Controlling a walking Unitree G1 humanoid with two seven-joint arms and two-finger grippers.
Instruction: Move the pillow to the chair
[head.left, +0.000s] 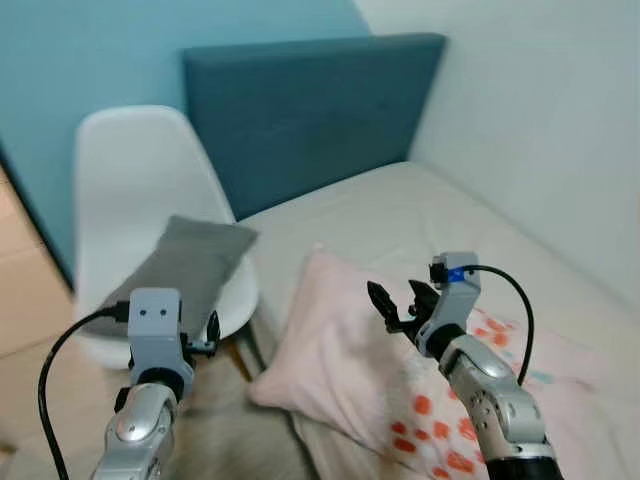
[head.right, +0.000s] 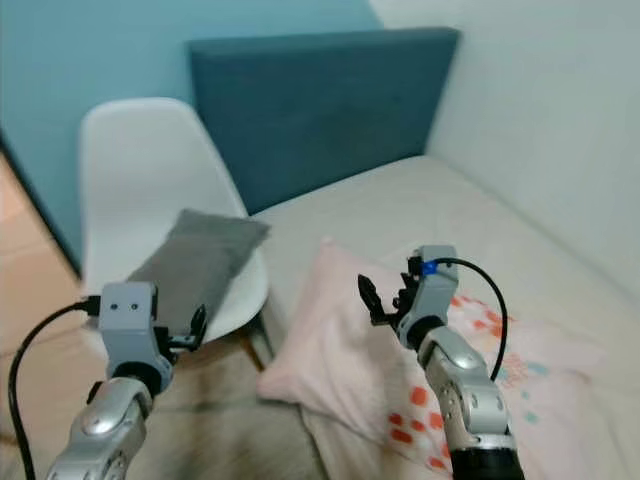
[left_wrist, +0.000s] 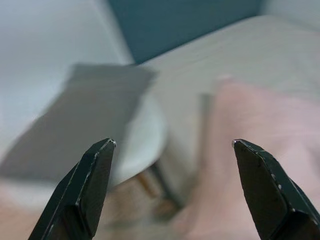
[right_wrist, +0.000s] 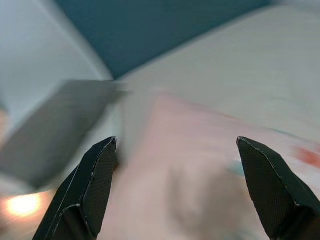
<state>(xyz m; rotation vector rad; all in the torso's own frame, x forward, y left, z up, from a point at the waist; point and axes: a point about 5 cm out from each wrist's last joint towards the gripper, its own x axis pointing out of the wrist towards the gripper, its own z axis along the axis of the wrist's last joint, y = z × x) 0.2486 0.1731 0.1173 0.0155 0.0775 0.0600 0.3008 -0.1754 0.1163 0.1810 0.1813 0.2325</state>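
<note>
both claws (head.left: 399, 302) wide, only right one over pillow (head.left: 340, 350)

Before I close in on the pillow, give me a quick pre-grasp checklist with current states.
1. Left end effector open: ok.
2. Right end effector open: ok.
3. Pink pillow lying on the bed, nothing on it: ok.
4. End effectors touching the pillow: not ok, right one held above it, left one off to its left.
5. White chair seat free: not ok, a grey cushion lies on it.
6. Image sharpness: not ok, the wrist views are blurred.
</note>
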